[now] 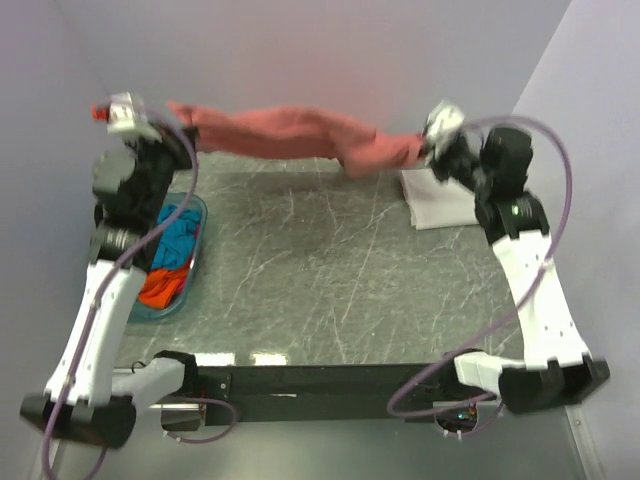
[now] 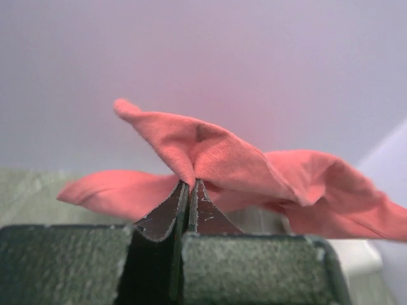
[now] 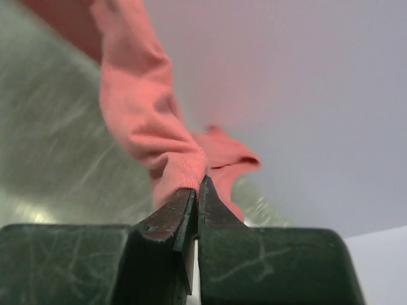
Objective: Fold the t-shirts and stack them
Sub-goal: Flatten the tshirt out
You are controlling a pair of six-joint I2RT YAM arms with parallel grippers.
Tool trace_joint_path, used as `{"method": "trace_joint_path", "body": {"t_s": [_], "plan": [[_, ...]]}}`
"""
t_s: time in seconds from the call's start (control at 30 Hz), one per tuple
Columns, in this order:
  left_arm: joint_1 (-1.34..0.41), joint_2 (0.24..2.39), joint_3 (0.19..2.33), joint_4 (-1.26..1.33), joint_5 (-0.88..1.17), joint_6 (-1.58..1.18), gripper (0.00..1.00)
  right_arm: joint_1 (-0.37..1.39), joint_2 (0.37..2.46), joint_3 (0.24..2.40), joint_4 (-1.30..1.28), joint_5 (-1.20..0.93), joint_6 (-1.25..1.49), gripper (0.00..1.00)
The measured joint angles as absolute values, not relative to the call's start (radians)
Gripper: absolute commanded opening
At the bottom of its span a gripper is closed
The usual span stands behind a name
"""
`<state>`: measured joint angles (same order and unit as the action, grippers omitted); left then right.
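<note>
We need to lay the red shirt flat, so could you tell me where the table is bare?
The middle of the table is bare, between the basket on the left and the white shirt at far right. The far edge is bare too: left gripper and right gripper hold the red shirt stretched in the air, well above the table.

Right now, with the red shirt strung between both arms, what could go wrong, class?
1. The left gripper and right gripper each pinch just a small bunch of the red shirt at their tips; more tension might pull it free.
2. The shirt hangs twisted and bunched, so it may land creased.
3. Its right end may come down near the folded white shirt and could drag it askew.
</note>
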<state>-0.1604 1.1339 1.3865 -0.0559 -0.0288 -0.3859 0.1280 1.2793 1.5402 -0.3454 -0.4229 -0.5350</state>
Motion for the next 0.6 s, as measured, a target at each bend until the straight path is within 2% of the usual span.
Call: {"method": "trace_joint_path", "body": {"t_s": [0.13,0.33,0.47,0.6], "plan": [[-0.16,0.896,1.071,-0.093,0.079,-0.391,0.0,0.118,1.07,1.253,-0.496,-0.556,-0.765,0.0],[-0.162,0.638,0.688,-0.33,0.268,-0.466,0.0,0.108,0.863,0.876,-0.87,-0.617,-1.112,0.0],[-0.183,0.565,0.628,-0.5,0.376,-0.538,0.0,0.107,0.771,0.766,-1.07,-0.595,-1.251,0.02],[-0.198,0.571,0.725,-0.63,0.412,-0.557,0.0,0.107,0.701,0.768,-1.172,-0.591,-1.321,0.02]]}}
